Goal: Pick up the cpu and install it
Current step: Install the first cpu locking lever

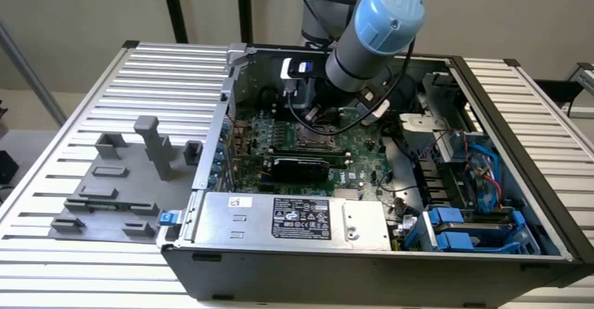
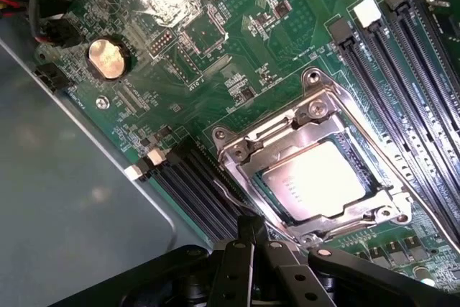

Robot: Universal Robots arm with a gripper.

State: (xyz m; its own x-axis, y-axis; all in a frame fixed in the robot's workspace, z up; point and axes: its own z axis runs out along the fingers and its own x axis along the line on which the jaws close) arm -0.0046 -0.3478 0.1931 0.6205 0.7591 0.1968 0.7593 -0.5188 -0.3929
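Observation:
The cpu point(image 2: 313, 177), a flat square chip with a pale silver top, lies inside the metal-framed socket point(image 2: 316, 109) on the green motherboard point(image 2: 215, 41). My gripper point(image 2: 251, 231) hovers just beside the socket's edge. Its black fingers are shut together with nothing between them. In the exterior view my arm point(image 1: 371, 37) reaches down into the open computer case point(image 1: 519, 204), above the socket point(image 1: 311, 140).
Black memory slots point(image 2: 402, 70) flank the socket, and a coin battery point(image 2: 108, 59) sits on the board. The power supply point(image 1: 288, 218) and blue drive bays point(image 1: 464, 229) line the case front. A grey fixture plate point(image 1: 111, 191) with upright blocks lies at the exterior view's left.

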